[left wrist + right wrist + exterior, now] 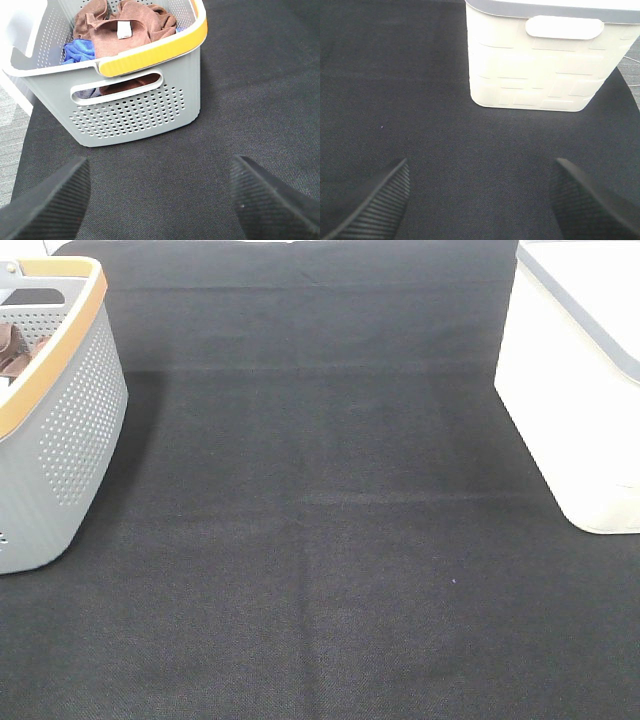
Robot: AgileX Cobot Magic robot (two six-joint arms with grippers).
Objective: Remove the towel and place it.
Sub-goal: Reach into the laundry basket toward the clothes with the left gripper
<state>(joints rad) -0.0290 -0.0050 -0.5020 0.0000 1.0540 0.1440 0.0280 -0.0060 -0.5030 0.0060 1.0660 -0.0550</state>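
Observation:
The towel [112, 39], reddish-brown with a small white tag, lies crumpled in the grey basket [140, 112] with the yellow rim. More brown fabric [152, 17] is bunched beside it; I cannot tell whether that is a separate cloth. A sliver of brown shows in the basket [70, 430] at the far left of the exterior high view. My left gripper [160, 162] is open and empty over the black mat, short of the basket. My right gripper [481, 162] is open and empty over the mat, short of the white bin. Neither gripper shows in the exterior high view.
A blue cloth [79, 50] lies in the basket next to the towel. A white bin [575, 390] with a grey rim stands at the right; it also shows in the right wrist view [540, 65]. A black mat [320, 540] covers the table.

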